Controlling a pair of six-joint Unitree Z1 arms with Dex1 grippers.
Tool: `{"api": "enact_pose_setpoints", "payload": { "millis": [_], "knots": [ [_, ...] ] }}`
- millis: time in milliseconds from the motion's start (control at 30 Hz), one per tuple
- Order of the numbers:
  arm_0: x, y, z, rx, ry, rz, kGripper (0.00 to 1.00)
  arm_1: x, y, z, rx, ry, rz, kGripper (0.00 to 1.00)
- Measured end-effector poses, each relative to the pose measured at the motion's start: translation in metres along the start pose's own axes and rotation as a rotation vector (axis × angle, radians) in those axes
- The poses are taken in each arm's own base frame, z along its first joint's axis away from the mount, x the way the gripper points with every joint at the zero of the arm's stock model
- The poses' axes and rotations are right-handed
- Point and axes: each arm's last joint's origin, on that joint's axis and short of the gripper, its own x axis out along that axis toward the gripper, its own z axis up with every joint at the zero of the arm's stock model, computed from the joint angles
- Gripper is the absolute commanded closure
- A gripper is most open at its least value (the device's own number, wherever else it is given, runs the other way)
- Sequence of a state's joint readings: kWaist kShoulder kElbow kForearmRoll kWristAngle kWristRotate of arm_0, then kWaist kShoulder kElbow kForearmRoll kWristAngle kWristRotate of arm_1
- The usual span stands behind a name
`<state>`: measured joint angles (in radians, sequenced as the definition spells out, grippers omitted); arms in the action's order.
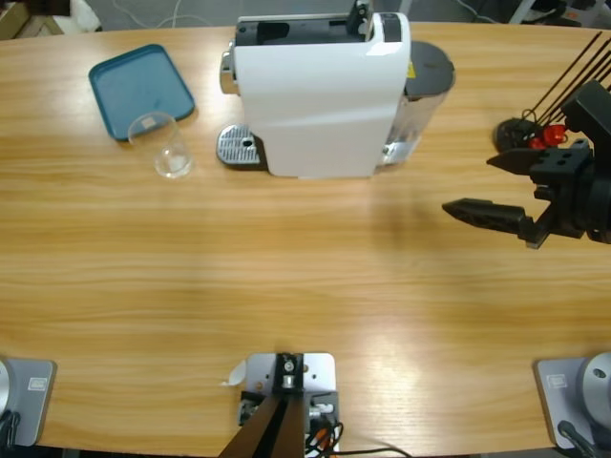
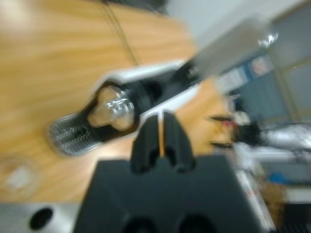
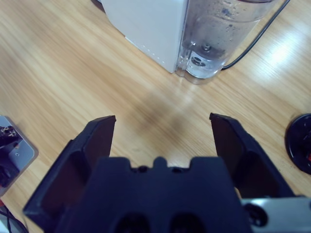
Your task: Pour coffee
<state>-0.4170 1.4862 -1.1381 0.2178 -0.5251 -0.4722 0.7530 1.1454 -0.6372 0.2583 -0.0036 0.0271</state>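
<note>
A white coffee machine (image 1: pixel 325 95) stands at the back middle of the table, its silver drip tray (image 1: pixel 239 146) bare under the spout. A clear glass (image 1: pixel 164 145) stands left of it and looks empty; no coffee shows in any view. My right gripper (image 1: pixel 470 183) hovers open at the right, empty, pointing toward the machine's clear water tank (image 3: pixel 218 34). In the right wrist view the right gripper (image 3: pixel 163 121) holds nothing over bare wood. My left gripper (image 2: pixel 159 119) is shut on nothing, aimed at the machine's spout (image 2: pixel 114 107) and drip tray (image 2: pixel 73 136); it does not show in the high view.
A teal tray (image 1: pixel 134 81) lies at the back left, just behind the glass. A black stand with thin rods and a red part (image 1: pixel 520 134) sits behind the right gripper. A black cable (image 3: pixel 252 43) runs from the machine's rear.
</note>
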Motion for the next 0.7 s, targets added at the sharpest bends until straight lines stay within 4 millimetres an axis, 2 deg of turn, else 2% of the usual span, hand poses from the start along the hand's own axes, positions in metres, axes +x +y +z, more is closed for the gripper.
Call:
{"api": "enact_pose_setpoints", "payload": {
  "millis": [67,100,200,300,400,500,700],
  "knots": [
    [-0.009,-0.009,-0.004,0.077,0.029,0.163,0.297,0.0,0.0,0.0,0.0,0.0,0.0,0.161],
    [-0.013,-0.011,-0.008,0.12,0.039,0.251,0.251,0.0,0.0,0.0,0.0,0.0,-0.002,0.16],
    [-0.026,-0.022,-0.021,0.27,0.038,0.466,0.248,0.0,-0.003,-0.002,0.025,0.014,-0.059,0.195],
    [-0.041,-0.027,-0.035,0.347,0.014,0.548,0.25,-0.002,-0.009,-0.003,0.124,0.012,-0.175,0.197],
    [-0.059,-0.023,-0.054,0.363,-0.017,0.551,0.253,-0.007,-0.021,-0.004,0.258,0.006,-0.31,0.196],
    [-0.077,-0.02,-0.071,0.36,-0.059,0.532,0.254,-0.014,-0.03,-0.003,0.342,0.022,-0.397,0.119],
    [-0.078,-0.005,-0.094,0.343,-0.084,0.495,0.262,-0.044,-0.061,-0.013,0.556,-0.062,-0.559,0.17]
  ]
}}
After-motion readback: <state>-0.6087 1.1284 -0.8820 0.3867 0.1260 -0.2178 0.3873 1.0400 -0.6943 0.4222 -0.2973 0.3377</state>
